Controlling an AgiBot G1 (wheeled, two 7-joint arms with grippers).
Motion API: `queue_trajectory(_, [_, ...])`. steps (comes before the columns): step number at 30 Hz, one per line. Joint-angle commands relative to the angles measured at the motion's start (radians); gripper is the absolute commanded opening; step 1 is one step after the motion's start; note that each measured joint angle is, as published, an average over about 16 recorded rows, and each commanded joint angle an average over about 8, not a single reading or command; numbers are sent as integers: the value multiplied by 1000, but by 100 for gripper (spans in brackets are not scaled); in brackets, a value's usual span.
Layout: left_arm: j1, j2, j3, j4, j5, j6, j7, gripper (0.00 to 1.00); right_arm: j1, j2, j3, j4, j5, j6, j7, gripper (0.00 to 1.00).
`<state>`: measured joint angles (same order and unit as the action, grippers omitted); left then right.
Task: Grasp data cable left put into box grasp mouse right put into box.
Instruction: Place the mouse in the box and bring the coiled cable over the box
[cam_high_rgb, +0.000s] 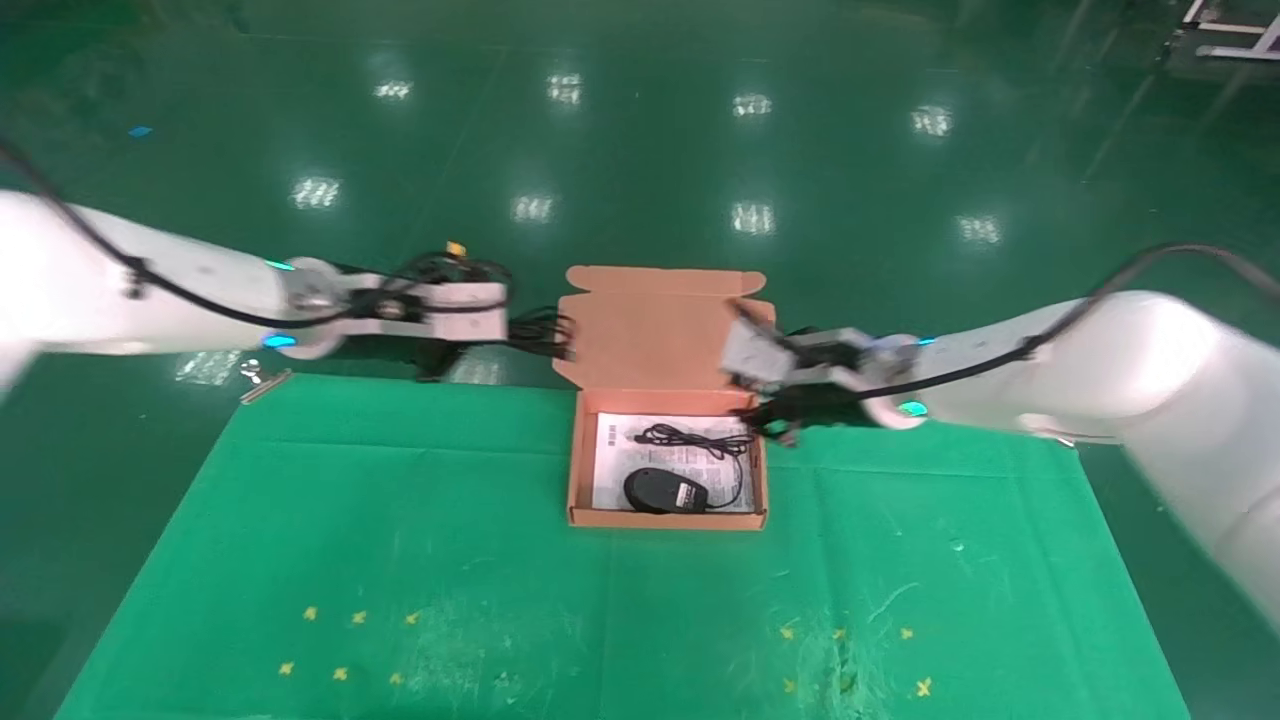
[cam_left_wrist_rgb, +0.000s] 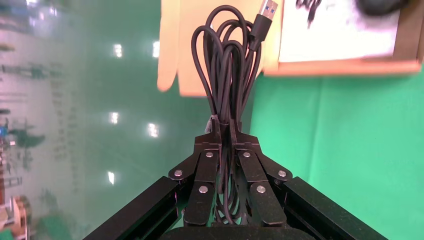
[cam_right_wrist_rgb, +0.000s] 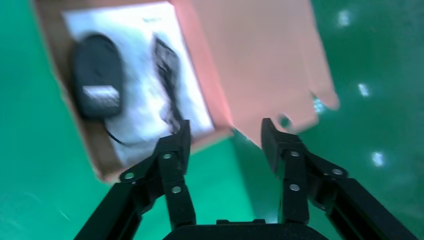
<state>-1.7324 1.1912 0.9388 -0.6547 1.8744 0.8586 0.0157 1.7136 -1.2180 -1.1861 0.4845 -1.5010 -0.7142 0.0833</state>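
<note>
The open box (cam_high_rgb: 578, 470) sits on the green mat with its lid (cam_high_rgb: 650, 330) raised at the back. Inside, on a white sheet (cam_high_rgb: 612, 460), the black mouse (cam_high_rgb: 665, 490) lies label-up with its thin cord (cam_high_rgb: 700, 440) behind it. My left gripper (cam_high_rgb: 520, 330) hovers off the table's far edge, just left of the lid, shut on the bundled data cable (cam_left_wrist_rgb: 227, 65). The cable's silver USB plug (cam_left_wrist_rgb: 265, 15) points toward the box. My right gripper (cam_right_wrist_rgb: 225, 135) is open and empty at the box's right rear corner (cam_high_rgb: 770, 420). The mouse (cam_right_wrist_rgb: 97, 75) lies beyond its fingers.
The green mat (cam_high_rgb: 400, 560) covers the table, with small yellow marks (cam_high_rgb: 340, 640) near the front. Shiny green floor (cam_high_rgb: 640, 150) lies past the far edge. A metal piece (cam_high_rgb: 262, 385) lies at the mat's far left corner.
</note>
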Motion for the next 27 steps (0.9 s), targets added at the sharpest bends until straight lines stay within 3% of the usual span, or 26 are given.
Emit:
queue_trajectory(1, [15, 36, -7, 45, -26, -32, 51, 0, 7, 26, 5, -5, 2, 3, -7, 100])
queue_trajectory(6, [44, 131, -20, 164, -82, -90, 177, 0, 18, 95, 16, 17, 8, 1, -28, 100])
queue_trajectory(11, [79, 172, -18, 206, -158, -121, 274, 0, 14, 161, 23, 58, 16, -8, -41, 100])
queue_trajectory(21, [125, 181, 69, 166, -298, -151, 322, 0, -7, 260, 28, 161, 23, -21, -22, 100])
queue_trajectory(22, [126, 181, 80, 163, -308, -154, 321, 6, -8, 267, 28, 171, 23, -20, -20, 100])
queue_trajectory(27, [127, 182, 120, 159, -345, -169, 314, 68, -12, 293, 30, 208, 25, -18, -13, 100])
